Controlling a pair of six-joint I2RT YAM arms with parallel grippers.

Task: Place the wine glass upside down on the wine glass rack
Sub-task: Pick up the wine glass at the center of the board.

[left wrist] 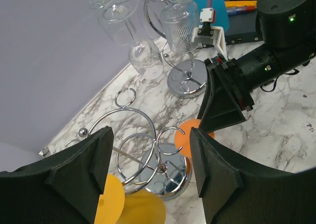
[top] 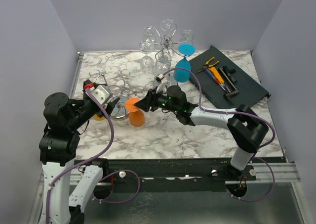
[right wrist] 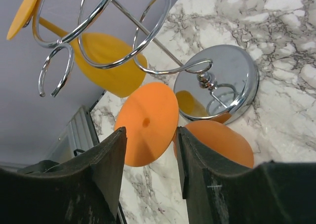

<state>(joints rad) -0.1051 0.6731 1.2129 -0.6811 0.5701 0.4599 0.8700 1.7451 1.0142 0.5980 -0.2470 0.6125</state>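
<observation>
The right end effector (right wrist: 150,132) stands about half open, its fingers (right wrist: 111,174) on either side of the round foot of the orange wine glass (top: 137,116). The foot's edge looks very close to them, but I cannot tell whether they pinch it yet. The glass rests on the marble surface (top: 197,135), just beside the chrome base of the wine glass rack (right wrist: 232,70) and not on the rack, so lifting it and hooking its foot into a wire loop is all left to do. A yellow glass (right wrist: 111,61) already hangs there inverted. The left end effector (left wrist: 150,150) hovers wide open near the rack, holding nothing.
</observation>
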